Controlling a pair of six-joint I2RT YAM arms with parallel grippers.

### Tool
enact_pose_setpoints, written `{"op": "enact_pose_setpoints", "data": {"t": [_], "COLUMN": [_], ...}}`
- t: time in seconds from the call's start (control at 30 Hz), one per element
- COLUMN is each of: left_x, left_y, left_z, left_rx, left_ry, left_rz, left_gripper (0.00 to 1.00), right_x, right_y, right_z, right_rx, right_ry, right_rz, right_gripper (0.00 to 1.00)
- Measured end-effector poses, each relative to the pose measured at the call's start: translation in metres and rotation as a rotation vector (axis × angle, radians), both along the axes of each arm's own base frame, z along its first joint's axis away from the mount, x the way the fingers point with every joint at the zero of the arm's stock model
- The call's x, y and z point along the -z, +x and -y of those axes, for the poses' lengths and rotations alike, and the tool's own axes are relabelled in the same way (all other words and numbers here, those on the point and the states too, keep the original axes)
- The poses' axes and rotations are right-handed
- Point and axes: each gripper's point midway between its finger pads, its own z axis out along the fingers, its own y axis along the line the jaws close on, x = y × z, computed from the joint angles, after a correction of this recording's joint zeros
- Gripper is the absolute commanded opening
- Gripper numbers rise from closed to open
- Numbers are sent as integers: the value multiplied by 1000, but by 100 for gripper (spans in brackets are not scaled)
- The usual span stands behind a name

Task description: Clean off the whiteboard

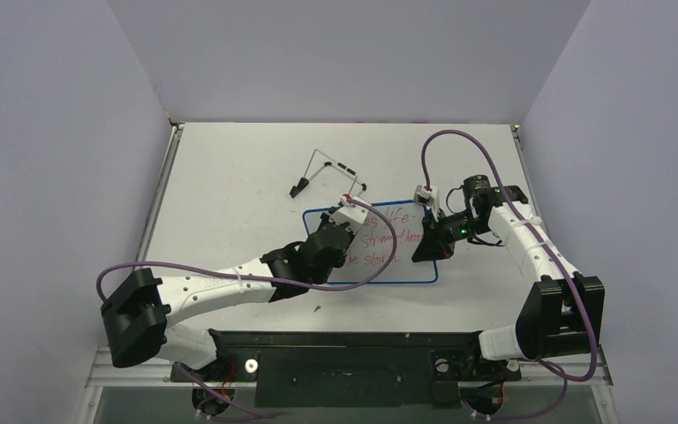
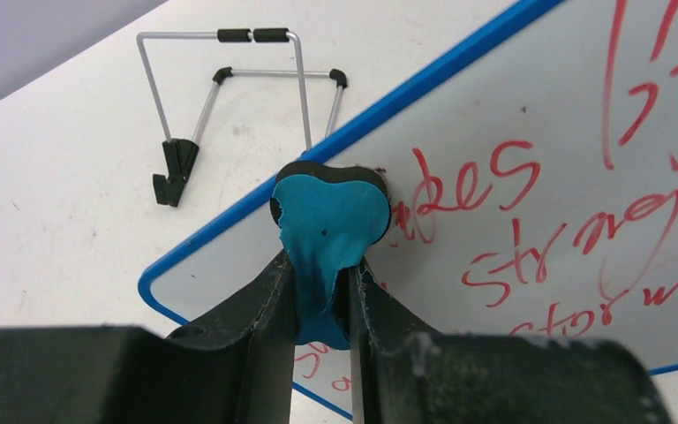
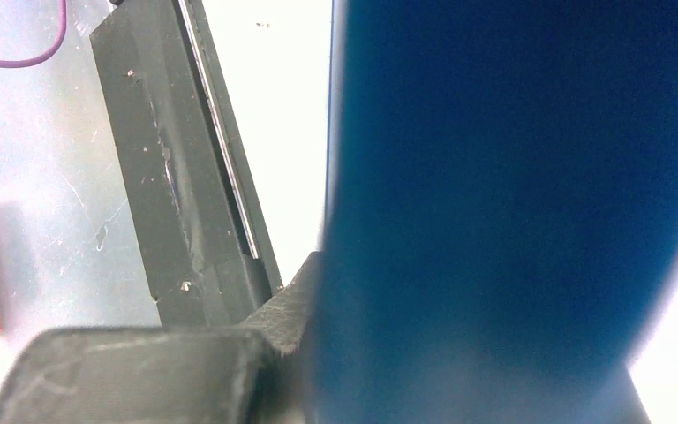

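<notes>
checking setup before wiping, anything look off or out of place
The wire stand lies detached on the table beyond the whiteboard, which is held up at a tilt. The eraser is squashed out of shape in the left gripper.

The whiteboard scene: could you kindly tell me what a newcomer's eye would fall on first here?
Red handwriting covers the whiteboard held up at a tilt mid-table. The left end effector pinches a blue eraser at the board's left part, beside the writing, while the right end effector sits at its right edge. A wire stand lies on the table behind the board.
</notes>
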Motion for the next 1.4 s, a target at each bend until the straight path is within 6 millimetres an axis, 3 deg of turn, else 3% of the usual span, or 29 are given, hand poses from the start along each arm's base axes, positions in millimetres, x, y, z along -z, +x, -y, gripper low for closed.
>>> {"op": "enact_pose_setpoints", "data": {"t": [0.23, 0.7, 0.9, 1.13, 1.4], "left_x": [-14, -1, 15, 17, 31], "left_y": [11, -1, -1, 16, 21], "left_z": [8, 19, -5, -44, -67], "left_rx": [19, 66, 27, -67, -112], "left_ry": [4, 15, 18, -37, -111], "left_rz": [22, 1, -28, -47, -81], "left_gripper": [0, 0, 0, 0, 0], "right_x": [0, 0, 0, 0, 0], "right_y": [0, 0, 0, 0, 0], "right_z": [0, 1, 1, 1, 1], "right_rx": [7, 10, 10, 9, 10], "right_ry": [-1, -1, -1, 0, 0], "right_rz": [-8, -7, -8, -8, -11], "right_gripper": [0, 0, 0, 0, 0]}}
